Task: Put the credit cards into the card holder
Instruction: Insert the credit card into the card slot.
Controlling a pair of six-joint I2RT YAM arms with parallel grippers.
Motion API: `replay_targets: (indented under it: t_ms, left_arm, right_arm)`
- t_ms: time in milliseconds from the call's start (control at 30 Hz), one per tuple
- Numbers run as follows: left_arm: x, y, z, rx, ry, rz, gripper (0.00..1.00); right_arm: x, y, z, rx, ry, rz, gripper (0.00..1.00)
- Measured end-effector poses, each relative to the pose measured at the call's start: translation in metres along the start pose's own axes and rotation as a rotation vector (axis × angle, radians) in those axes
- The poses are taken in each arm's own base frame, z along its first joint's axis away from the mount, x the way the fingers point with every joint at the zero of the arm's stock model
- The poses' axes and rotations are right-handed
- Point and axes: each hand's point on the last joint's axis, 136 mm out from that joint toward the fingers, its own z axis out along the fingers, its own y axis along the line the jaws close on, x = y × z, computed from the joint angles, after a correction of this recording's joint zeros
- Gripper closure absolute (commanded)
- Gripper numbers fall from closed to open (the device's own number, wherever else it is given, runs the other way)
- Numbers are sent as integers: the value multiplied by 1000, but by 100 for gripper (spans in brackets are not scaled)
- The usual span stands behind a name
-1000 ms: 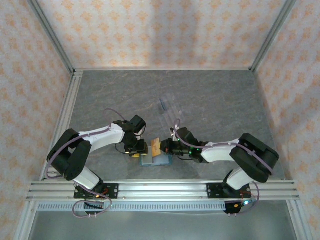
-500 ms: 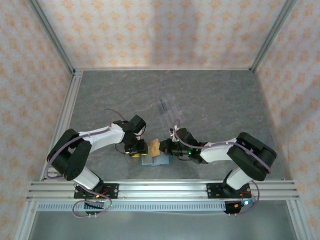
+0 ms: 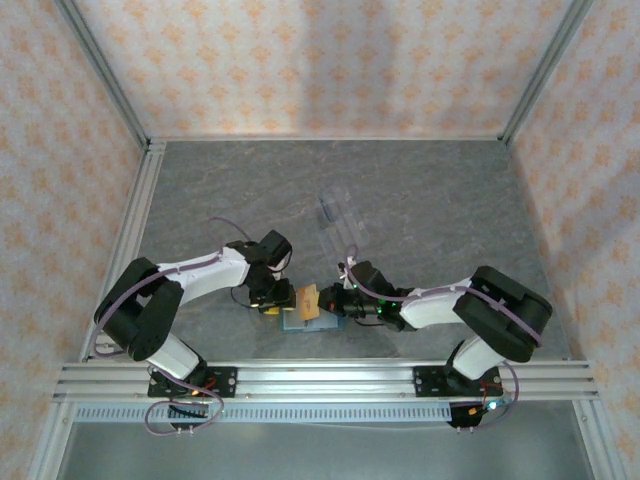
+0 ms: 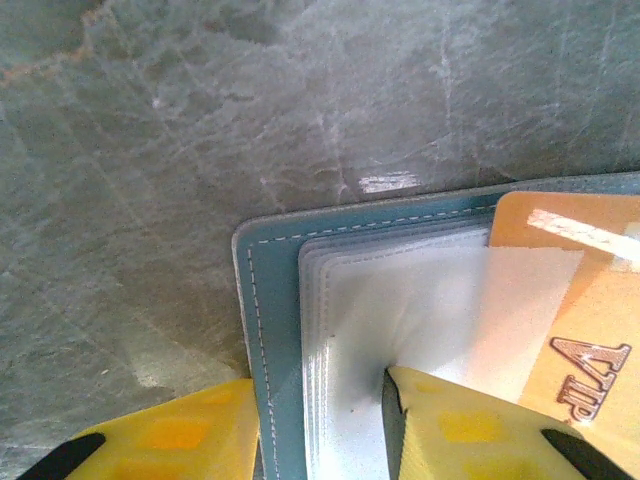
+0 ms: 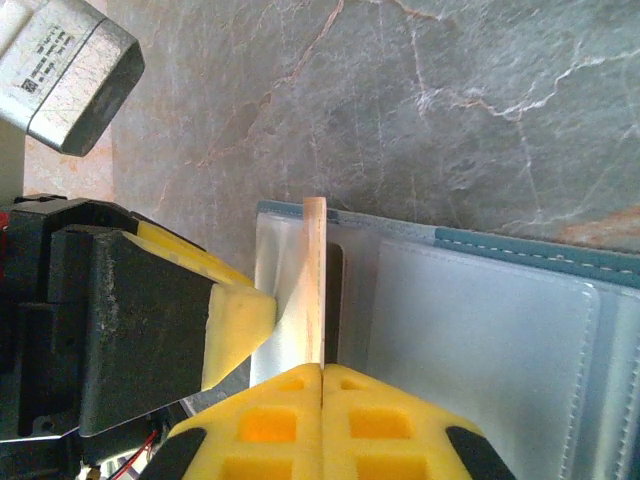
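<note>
The card holder (image 3: 300, 324) lies open on the table, teal (image 4: 266, 300) with clear plastic sleeves (image 5: 500, 330). My left gripper (image 3: 281, 298) straddles its left edge (image 4: 315, 388): one finger stands outside the cover, the other presses into the top sleeve and creases it, with the jaws still part open around the holder's edge. My right gripper (image 3: 335, 300) is shut (image 5: 322, 368) on an orange-gold credit card (image 5: 314, 280) marked VIP (image 4: 590, 300). The card stands on edge over the left sleeves, next to the left fingertip (image 5: 236, 320). A dark card edge (image 5: 334, 300) shows just behind it.
A clear plastic rack (image 3: 338, 210) stands further back on the grey marbled table (image 3: 440, 200). An aluminium rail (image 3: 320, 378) runs along the near edge, and patterned walls close in the other sides.
My right gripper has shifted a little left and nearer with the card, lowering it toward the holder's sleeves. The left gripper has stayed part open and in place.
</note>
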Motion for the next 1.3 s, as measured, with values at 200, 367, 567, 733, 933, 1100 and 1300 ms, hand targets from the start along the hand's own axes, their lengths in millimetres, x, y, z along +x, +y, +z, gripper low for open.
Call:
replay_targets:
  t_ms: [200, 367, 567, 733, 933, 1100, 1300]
  left_arm:
    - [0, 0, 0, 0, 0, 0, 63]
    - [0, 0, 0, 0, 0, 0, 63]
    - [0, 0, 0, 3, 2, 0, 63]
    - [1, -1, -1, 7, 3, 0, 63]
    - [1, -6, -15, 36, -30, 11, 67]
    - [-4, -13, -35, 91, -87, 10, 82]
    - [0, -2, -25, 69, -56, -6, 100]
  right_arm:
    - [4, 0, 1, 3, 13, -3, 100]
    - [12, -2, 4, 11, 33, -8, 100]
    - [18, -11, 9, 37, 54, 0, 100]
    - [17, -11, 13, 40, 54, 11, 100]
    - [16, -9, 17, 37, 55, 27, 100]
    - [16, -9, 17, 37, 54, 35, 100]
    - [16, -9, 17, 38, 52, 46, 100]
